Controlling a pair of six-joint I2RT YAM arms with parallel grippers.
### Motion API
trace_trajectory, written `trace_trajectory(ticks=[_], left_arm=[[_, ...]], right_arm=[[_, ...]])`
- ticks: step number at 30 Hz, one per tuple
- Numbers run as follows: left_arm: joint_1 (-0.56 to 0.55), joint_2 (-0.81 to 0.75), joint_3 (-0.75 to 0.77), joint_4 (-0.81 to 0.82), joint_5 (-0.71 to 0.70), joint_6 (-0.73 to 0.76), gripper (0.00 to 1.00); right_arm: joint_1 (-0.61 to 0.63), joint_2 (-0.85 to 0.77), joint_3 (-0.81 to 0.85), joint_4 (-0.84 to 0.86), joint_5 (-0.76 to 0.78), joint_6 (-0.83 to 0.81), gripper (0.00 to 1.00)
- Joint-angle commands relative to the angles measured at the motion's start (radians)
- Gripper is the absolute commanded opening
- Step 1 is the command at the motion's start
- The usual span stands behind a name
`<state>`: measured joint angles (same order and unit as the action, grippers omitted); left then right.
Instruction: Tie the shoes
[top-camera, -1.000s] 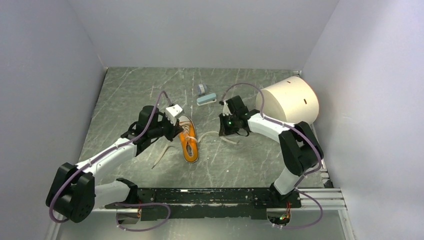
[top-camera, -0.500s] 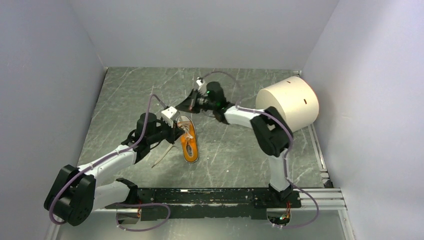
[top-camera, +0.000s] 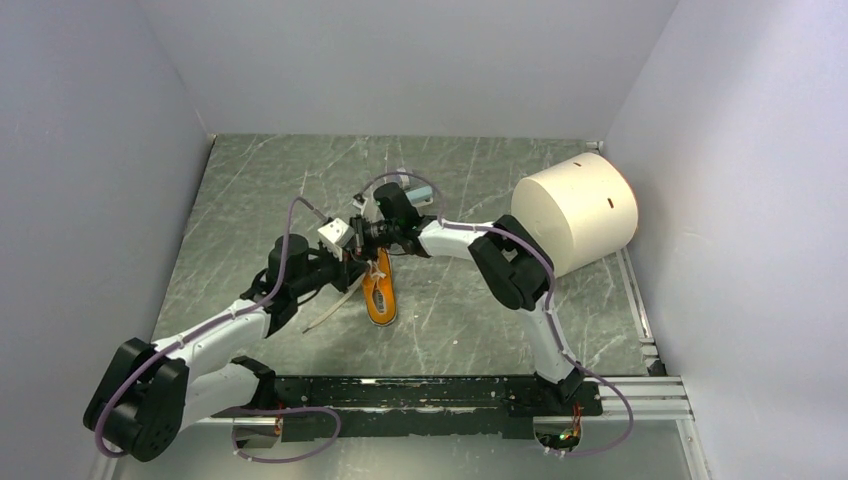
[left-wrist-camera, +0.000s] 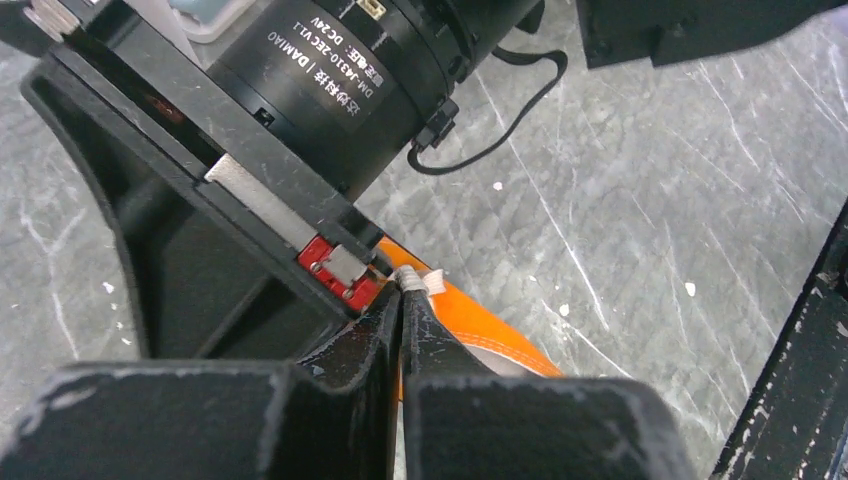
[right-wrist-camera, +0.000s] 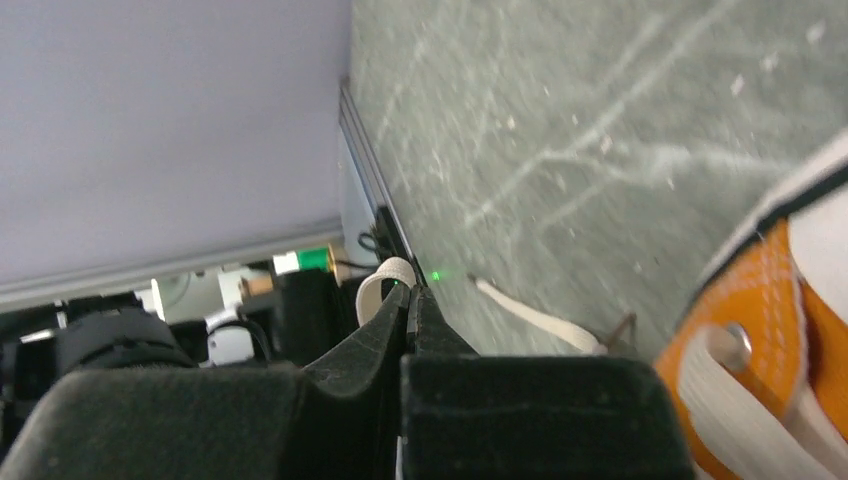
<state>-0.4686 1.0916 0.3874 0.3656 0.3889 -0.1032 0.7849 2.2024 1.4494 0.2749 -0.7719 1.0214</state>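
Both arms meet at the middle of the top view, right over the orange shoe, which lies on the grey table just below centre, white toe cap toward the top of the frame.

Left gripper: jaws pressed tight together, pinching a cream lace end at their very tips, with the shoe's orange canvas just behind, at lower centre of that wrist view.

Right gripper: jaws squeezed shut too, a small lace loop poking out from between the tips. The shoe fills the lower right corner there, and 1 loose strand trails across the table beside it.

Filling the upper left of the left wrist view is a black motor housing, and its white print reads "DAMIAO", "DM-J4310-2EC V1.1" and "DC:24V", plus a few characters too small to make out.

At the right of the top view, a big cream cylinder lies on its side, well apart from the shoe.
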Motion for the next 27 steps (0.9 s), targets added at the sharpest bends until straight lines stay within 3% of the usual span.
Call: trace_trajectory(ticks=[1,5,8,11,19,23,27], left_arm=[[-0.008,-0.019,-0.030,0.107,0.037,-0.041,0.05],[-0.008,-0.010,-0.041,0.147,0.048,-0.075,0.05],[-0.008,-0.013,-0.040,0.144,0.049,-0.082,0.05],[-0.008,-0.022,-0.041,0.137,0.045,-0.083,0.05],[-0.007,0.020,0.013,0.066,0.058,-0.083,0.05],[-0.006,0.090,0.074,0.010,0.085,-0.088,0.05],[0.019,0.189,0.166,-0.083,0.147,-0.090,0.05]], right_arm=[[-0.009,0.016,0.043,-0.230,-0.187,-0.194,0.00],[-0.004,0.044,0.096,-0.357,-0.246,-0.281,0.08],[-0.015,0.022,0.089,-0.364,-0.230,-0.282,0.29],[-0.034,0.032,0.141,-0.463,-0.217,-0.320,0.41],[-0.128,-0.003,0.302,-0.748,-0.184,-0.491,0.55],[-0.186,-0.095,0.223,-0.796,-0.160,-0.576,0.57],[-0.202,-0.335,-0.042,-0.626,0.062,-0.737,0.59]])
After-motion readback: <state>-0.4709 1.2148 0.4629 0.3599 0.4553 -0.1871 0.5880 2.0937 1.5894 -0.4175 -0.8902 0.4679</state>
